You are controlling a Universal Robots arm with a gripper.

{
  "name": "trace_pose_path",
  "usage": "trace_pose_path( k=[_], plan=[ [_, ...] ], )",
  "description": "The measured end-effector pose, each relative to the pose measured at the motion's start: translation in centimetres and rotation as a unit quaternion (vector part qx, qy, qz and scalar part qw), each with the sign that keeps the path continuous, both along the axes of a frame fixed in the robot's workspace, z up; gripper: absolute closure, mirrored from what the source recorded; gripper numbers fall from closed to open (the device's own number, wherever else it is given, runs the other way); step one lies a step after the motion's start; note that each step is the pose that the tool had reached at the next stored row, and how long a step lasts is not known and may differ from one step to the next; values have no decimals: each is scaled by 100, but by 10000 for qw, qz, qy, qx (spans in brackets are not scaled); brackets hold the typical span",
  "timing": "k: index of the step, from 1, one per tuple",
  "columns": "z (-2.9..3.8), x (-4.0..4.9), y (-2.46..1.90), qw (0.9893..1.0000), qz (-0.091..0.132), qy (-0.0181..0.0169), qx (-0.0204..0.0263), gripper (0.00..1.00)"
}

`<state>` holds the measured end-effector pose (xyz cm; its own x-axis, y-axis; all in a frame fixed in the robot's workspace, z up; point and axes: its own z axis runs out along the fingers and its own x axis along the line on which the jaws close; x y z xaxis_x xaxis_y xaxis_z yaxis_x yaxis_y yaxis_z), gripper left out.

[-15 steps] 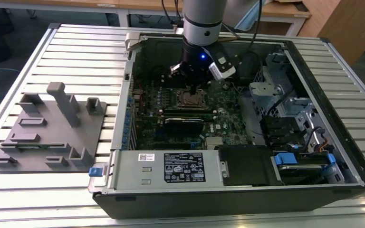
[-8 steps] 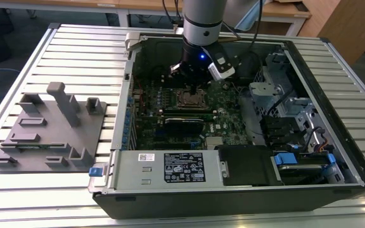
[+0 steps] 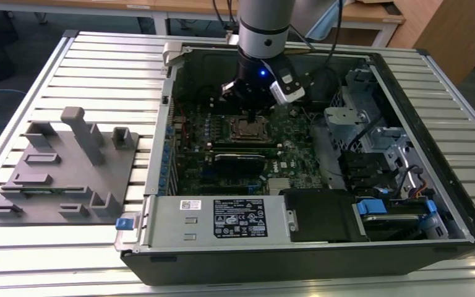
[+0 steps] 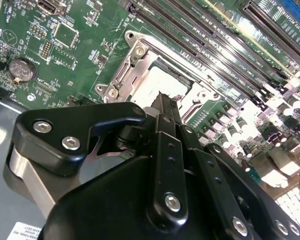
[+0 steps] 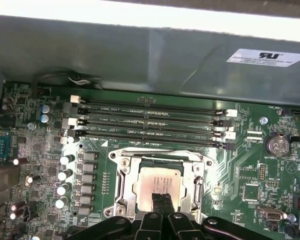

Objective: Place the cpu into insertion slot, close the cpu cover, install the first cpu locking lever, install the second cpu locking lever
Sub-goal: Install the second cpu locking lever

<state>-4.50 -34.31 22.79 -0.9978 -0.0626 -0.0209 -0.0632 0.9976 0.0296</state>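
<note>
Open computer case (image 3: 303, 247) is lying on a slatted table (image 3: 97, 55), grey fixture block (image 3: 60, 179) sitting at the exterior view's left. Green motherboard (image 5: 250, 170) is filling the case floor, long black memory slots (image 5: 150, 120) running beside the socket. Arm is reaching down inside, gripper (image 5: 162, 200) hovering right over the insertion slot (image 5: 120, 185). The cpu (image 5: 157, 182) is sitting in the slot, cpu cover (image 5: 160, 154) closed around it. Fingers (image 4: 165, 107) are pressed together, holding nothing, tips just above the cpu.
</note>
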Motion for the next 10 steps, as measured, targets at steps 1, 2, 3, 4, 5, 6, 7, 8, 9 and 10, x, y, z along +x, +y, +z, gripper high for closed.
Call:
trace_pose_path(
  k=[1, 2, 3, 4, 5, 6, 7, 8, 9, 10],
  plan=[
    [10, 0, 0, 10000, 0, 0, 1, 90],
    [13, 0, 0, 10000, 0, 0, 1, 90],
    [12, 0, 0, 10000, 0, -1, 1, 90],
    [12, 1, -1, 10000, 0, -1, 2, 90],
    [13, 1, -6, 10000, 0, 0, 0, 90],
    [13, 3, -16, 10000, 0, 0, 0, 90],
    [13, 5, -28, 10000, 0, 0, 1, 90],
    [13, 7, -45, 10000, 0, 0, 0, 90],
    [14, 8, -61, 10000, 0, 0, 0, 90],
    [13, 9, -78, 10000, 0, 0, 0, 90]
  ],
)
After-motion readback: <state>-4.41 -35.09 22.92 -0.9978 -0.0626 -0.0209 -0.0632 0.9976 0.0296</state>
